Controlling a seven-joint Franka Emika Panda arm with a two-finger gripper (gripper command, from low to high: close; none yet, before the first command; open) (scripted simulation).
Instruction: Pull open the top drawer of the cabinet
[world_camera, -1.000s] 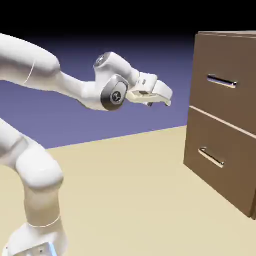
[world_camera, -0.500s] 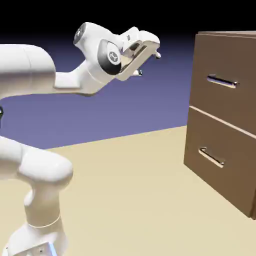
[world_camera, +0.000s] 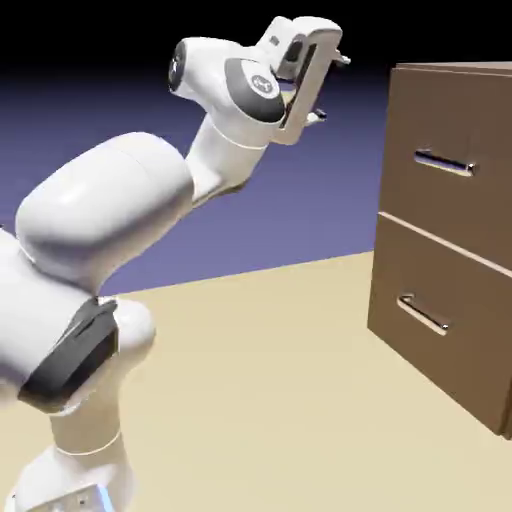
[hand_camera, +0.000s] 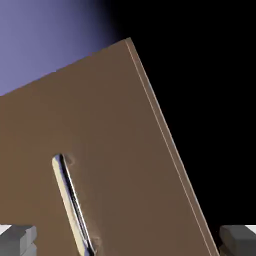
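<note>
Fingers spread wide, the gripper (world_camera: 330, 88) faces the cabinet (world_camera: 447, 240) from well apart, aimed to straddle the top drawer's (world_camera: 452, 160) silver handle (hand_camera: 72, 205).

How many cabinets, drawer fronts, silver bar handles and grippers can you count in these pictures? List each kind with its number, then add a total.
Cabinet: 1
Drawer fronts: 2, top drawer and lower drawer
Silver bar handles: 2, upper and lower
Gripper: 1
Total: 6

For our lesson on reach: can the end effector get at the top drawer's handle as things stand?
Probably yes. The end effector is open, faces the cabinet, and only empty space lies between it and the top drawer's handle, though it sits higher and apart.
</note>
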